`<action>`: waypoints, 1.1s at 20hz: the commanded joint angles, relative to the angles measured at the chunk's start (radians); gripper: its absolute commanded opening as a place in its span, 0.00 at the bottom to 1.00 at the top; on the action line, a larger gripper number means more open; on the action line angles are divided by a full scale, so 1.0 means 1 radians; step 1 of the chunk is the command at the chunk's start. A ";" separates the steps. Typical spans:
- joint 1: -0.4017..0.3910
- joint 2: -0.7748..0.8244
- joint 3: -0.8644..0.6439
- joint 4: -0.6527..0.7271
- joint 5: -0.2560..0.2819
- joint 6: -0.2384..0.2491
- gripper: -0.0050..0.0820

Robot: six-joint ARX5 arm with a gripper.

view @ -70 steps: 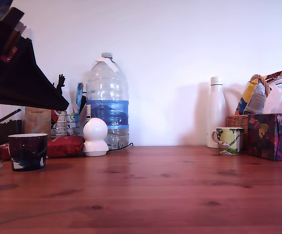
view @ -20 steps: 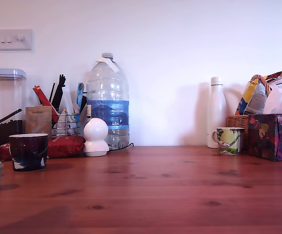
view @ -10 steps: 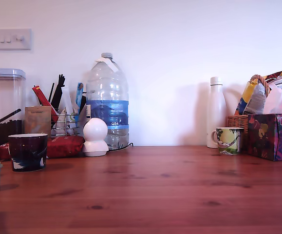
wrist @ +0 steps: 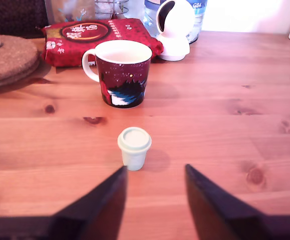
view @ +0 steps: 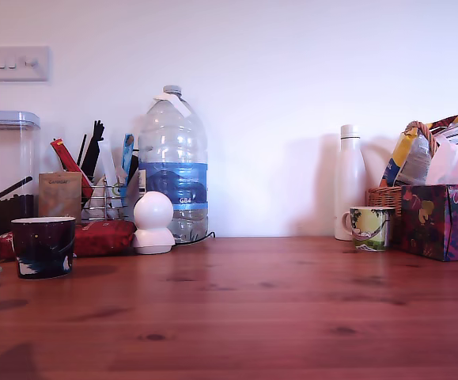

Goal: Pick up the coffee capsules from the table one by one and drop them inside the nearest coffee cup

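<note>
Beyond the open end effector (wrist: 154, 175) stands the capsule (wrist: 134, 147); behind it the cup (wrist: 123, 73), then a white gadget (wrist: 175, 27).

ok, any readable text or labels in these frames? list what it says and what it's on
"GB4": on the blue label of the water bottle; the top of it also shows in the wrist view.
Brown box: a short word near its top, too blurred to read.
Red packet: white marks around a dark oval, too small to read.
Dark cup, capsule, floral mug, tissue box: pattern only, no text.
</note>
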 commanded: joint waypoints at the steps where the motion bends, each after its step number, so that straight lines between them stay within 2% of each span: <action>1: 0.002 0.034 -0.014 0.029 0.000 0.012 0.97; 8: 0.002 0.291 -0.014 0.259 0.002 0.050 0.97; 18: 0.021 0.809 -0.014 0.755 -0.014 0.049 0.97; 22: 0.057 0.980 -0.014 0.963 0.019 0.049 0.97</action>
